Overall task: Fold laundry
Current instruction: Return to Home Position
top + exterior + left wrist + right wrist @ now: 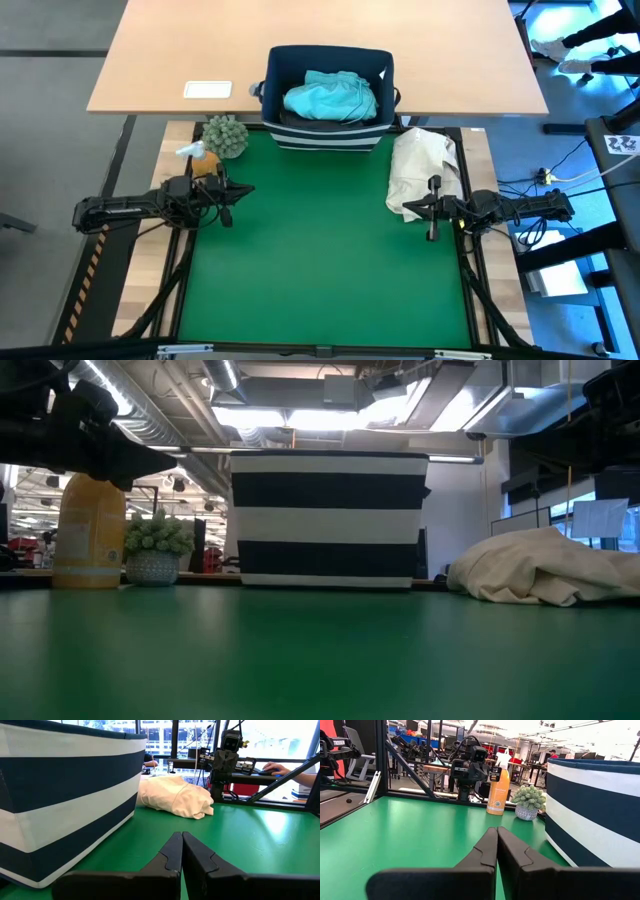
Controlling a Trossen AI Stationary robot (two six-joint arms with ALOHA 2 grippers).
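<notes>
robotics lab: benches (436, 769), ceiling ducts (150, 422)

We see a turquoise garment (330, 97), soft and crumpled into a loose heap, lying inside the navy striped bin (325, 140) and filling most of its opening; anything beneath is hidden.

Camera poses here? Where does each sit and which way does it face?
High: overhead, straight down on the green mat; left hand, right hand at its sides.
Low: table height, level at the striped bin; arm parts in top corners.
Left wrist: past own shut fingers toward cream bundle, right arm.
Right wrist: past own shut fingers toward bottle, plant, left arm.
All share the bin.
</notes>
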